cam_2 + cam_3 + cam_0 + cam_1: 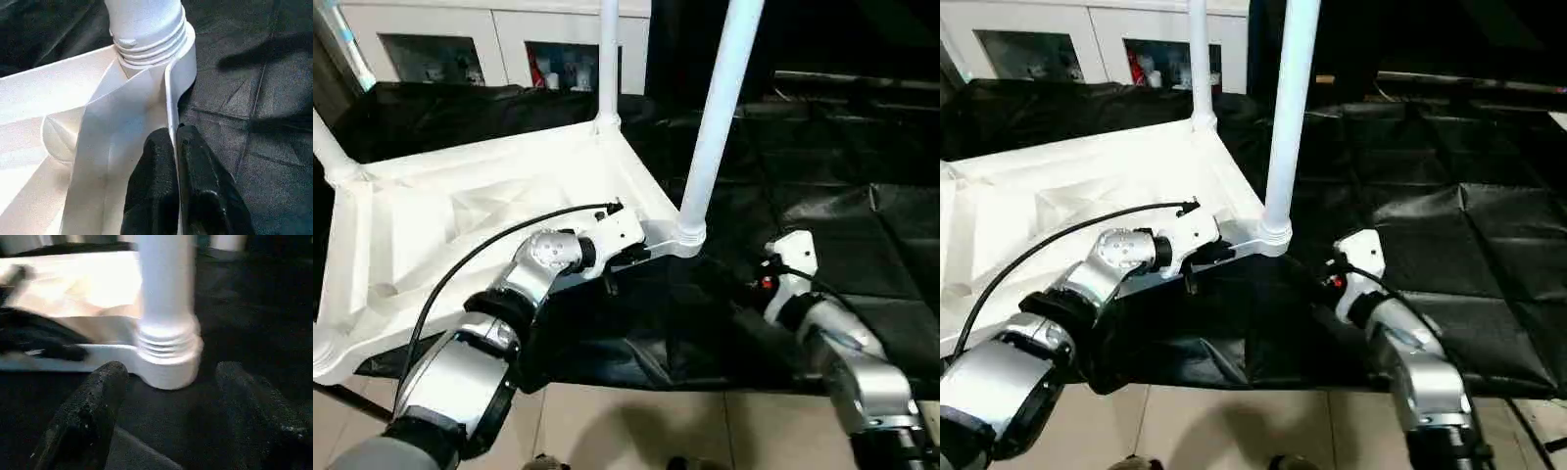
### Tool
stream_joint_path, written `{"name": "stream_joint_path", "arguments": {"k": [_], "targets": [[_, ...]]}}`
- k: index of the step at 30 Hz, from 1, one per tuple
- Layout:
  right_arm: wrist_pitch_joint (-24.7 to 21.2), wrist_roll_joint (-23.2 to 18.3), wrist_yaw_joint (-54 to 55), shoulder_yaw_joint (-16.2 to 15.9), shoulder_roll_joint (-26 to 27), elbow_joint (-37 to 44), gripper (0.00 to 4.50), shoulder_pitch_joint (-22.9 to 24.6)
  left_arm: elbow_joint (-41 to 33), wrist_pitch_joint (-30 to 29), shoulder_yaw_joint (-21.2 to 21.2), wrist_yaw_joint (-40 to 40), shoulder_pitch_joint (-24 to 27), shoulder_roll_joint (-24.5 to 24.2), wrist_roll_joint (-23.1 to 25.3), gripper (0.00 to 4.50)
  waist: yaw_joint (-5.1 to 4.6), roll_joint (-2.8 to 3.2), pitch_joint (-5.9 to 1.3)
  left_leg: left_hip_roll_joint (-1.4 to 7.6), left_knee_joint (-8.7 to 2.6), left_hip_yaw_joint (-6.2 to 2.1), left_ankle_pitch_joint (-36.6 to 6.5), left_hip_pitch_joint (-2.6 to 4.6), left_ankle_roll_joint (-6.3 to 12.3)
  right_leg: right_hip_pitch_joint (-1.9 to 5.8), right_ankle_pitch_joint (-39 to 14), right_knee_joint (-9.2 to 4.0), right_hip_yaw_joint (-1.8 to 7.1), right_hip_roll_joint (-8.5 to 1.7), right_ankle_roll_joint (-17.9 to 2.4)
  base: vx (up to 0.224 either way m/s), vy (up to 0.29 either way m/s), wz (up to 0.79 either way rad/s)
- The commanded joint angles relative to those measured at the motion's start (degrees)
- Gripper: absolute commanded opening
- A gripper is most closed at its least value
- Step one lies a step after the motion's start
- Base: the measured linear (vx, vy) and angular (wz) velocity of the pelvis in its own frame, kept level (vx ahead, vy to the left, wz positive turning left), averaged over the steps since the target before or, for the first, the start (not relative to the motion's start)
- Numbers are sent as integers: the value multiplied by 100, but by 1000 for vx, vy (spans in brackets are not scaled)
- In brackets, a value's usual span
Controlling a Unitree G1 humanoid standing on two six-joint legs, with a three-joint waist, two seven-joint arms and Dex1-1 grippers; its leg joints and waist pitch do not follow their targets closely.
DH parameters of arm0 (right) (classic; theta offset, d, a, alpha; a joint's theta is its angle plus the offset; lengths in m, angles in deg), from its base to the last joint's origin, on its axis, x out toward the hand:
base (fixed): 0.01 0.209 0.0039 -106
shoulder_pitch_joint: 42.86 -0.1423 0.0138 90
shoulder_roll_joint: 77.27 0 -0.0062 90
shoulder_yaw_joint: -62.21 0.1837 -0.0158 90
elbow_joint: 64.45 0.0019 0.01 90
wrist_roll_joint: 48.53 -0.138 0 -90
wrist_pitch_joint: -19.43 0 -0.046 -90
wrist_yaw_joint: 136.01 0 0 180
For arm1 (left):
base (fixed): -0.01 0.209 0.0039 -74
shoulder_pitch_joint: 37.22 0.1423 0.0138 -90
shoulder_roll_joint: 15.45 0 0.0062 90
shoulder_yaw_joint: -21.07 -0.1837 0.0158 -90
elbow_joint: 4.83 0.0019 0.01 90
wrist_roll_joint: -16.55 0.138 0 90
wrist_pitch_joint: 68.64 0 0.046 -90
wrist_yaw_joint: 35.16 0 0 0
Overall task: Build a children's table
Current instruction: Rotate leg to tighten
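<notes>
The children's table lies upside down on a black sheet, its ribbed white tabletop [460,215] facing up. White legs stand in corner sockets: one at the near right corner [715,117], one at the far corner [608,59], one at the left [328,147]. My left gripper [174,134] is shut on the tabletop's thin rim [168,93], just short of the near right socket [690,235]. My right gripper [172,367] is open, low over the sheet. Its fingers [93,406] point at the threaded base of the near right leg [166,308] without touching it.
A white cabinet with glass doors [489,44] stands behind the table. The black sheet [822,176] spreads wide to the right. Tiled floor [656,431] shows at the near edge. A black cable [460,264] loops along my left forearm.
</notes>
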Motion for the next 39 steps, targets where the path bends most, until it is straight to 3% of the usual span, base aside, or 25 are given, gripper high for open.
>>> {"name": "stream_joint_path", "arguments": {"k": [1,5,10,14,15,16,17,18,19,20,21,22,23,24,25,26,27,28,29,30,32,33,34,36,39], "targets": [[-132,125,328,146,11,-72,325,-116,-107,13,171,111,113,41,-224,0,42,-81,-372,84,-320,23,-1300,28,249,275,-1900,-352,175,-254,-1047,0,0,0],[-82,325,850,212,238,-287,325,-255,-533,-105,299,-92,290,108,-465,0,22,-66,-397,79,-294,44,-1200,39,264,263,-1238,-282,187,-224,-1217,0,0,0],[-70,392,1306,294,395,-499,325,-400,-885,-316,249,-196,523,155,-470,0,-1,-55,-364,87,-395,57,-2395,248,278,347,-2356,-379,126,-192,-1167,0,0,0],[-8,758,1426,93,322,-596,325,-458,-1025,-418,211,-153,624,140,-441,0,-18,-74,-312,38,-414,104,-2551,334,418,467,-2705,-435,119,-162,-1236,15,0,0],[-22,749,1425,90,328,-613,325,-454,-1071,-445,186,-151,659,129,-430,0,78,-182,-303,-111,-368,-59,-2077,-177,832,824,-2788,-450,-32,-340,-970,0,0,0],[-15,748,1418,85,328,-617,325,-454,-1085,-453,181,-153,668,126,-429,0,52,-74,-400,-137,-286,-123,-1425,-174,1330,887,-2573,-486,-135,-475,-809,51,-1,28],[99,786,1434,62,328,-623,325,-436,-1145,-473,169,-158,712,117,-422,0,54,-9,-430,-151,-237,-152,-1173,-179,1493,928,-2455,-489,-212,-483,-860,88,-3,56],[155,776,1472,71,349,-614,325,-423,-1185,-498,160,-176,739,109,-410,0,-5,45,-433,-188,-141,-234,-601,-223,1835,985,-2049,-478,-412,-428,-953,88,-3,56],[155,776,1472,71,349,-614,325,-423,-1185,-498,160,-176,739,109,-410,0,-5,45,-433,-188,-141,-234,-601,-223,1835,985,-2049,-478,-412,-428,-953,101,-5,62],[163,759,1485,77,361,-605,325,-415,-1210,-515,155,-190,755,105,-400,0,-60,73,-442,-195,-104,-301,-281,-214,2034,1039,-1731,-441,-531,-364,-1030,115,-1,57],[123,633,1483,147,424,-574,325,-401,-1225,-515,142,-201,768,93,-379,0,-193,241,-499,61,-141,-294,-67,305,1935,763,-1506,-282,-458,-159,-1165,115,-1,57],[100,542,1471,198,478,-547,325,-384,-1275,-544,111,-225,794,66,-339,0,-310,133,-433,292,-208,-532,274,510,2213,576,-1125,0,-429,-39,-1279,128,-26,21],[111,564,1463,192,479,-542,325,-377,-1298,-562,96,-237,805,53,-320,0,-307,115,-434,317,-185,-558,401,631,2362,475,-961,66,-395,-57,-1292,126,-31,-5],[127,612,1451,166,465,-533,325,-364,-1305,-556,70,-224,809,33,-277,0,-270,52,-417,231,-130,-464,421,610,2531,488,-621,79,-278,-178,-1370,126,-31,-5],[142,643,1440,151,457,-523,325,-351,-1331,-561,56,-220,823,19,-262,0,-244,-35,-400,91,-69,-336,357,425,2481,634,-430,21,-191,-239,-1409,99,-5,-4],[170,662,1419,144,445,-502,325,-328,-1381,-576,39,-260,847,0,-264,0,-22,-102,-423,-245,136,-92,211,-148,1941,1124,-348,-136,49,-374,-1450,60,3,4],[186,664,1406,152,434,-476,325,-305,-1444,-559,24,-252,870,-23,-255,0,7,-59,-469,-191,147,-102,443,-123,1796,1074,-116,-57,34,-357,-1527,60,3,4],[186,664,1406,152,434,-476,325,-305,-1444,-559,24,-252,870,-23,-255,0,-32,-17,-489,-154,161,-157,1217,-73,1669,981,792,152,-35,-228,-1616,56,-10,12],[149,592,1413,255,424,-397,325,-263,-1731,-589,61,-297,960,-75,-341,0,-59,11,-511,-117,185,-201,1718,33,1676,881,1318,255,-55,-182,-1630,66,-26,9],[110,552,1412,313,412,-372,325,-249,-1867,-699,81,-270,1002,-101,-356,0,-117,24,-578,-37,276,-342,2898,276,1788,685,2257,430,-50,-114,-1563,66,-26,9],[71,537,1401,361,393,-360,325,-232,-2042,-850,78,-243,1065,-145,-348,0,-102,-53,-606,-130,418,-387,4085,276,1777,580,3542,522,131,-93,-1190,0,0,0],[68,544,1396,363,390,-361,325,-228,-2075,-878,71,-240,1078,-155,-340,0,-48,-93,-555,-167,372,-290,3547,112,1468,630,3798,504,209,-141,-1066,0,0,0],[70,544,1396,355,384,-364,325,-225,-2105,-889,65,-244,1091,-162,-332,0,20,-80,-514,-157,280,-213,2425,48,1080,674,3603,434,254,-184,-1074,0,0,0],[58,570,1381,312,330,-370,325,-216,-2380,-1420,142,-128,1155,-144,-377,0,48,-117,-469,-84,130,-179,1091,41,635,711,2782,335,274,-182,-1144,-78,-31,6],[40,547,1362,325,298,-368,328,-245,-2775,-2013,237,-158,1223,-70,-578,41,68,-132,-346,2,-60,-131,-216,58,387,632,640,129,275,-199,-1343,-110,-22,2]]}}
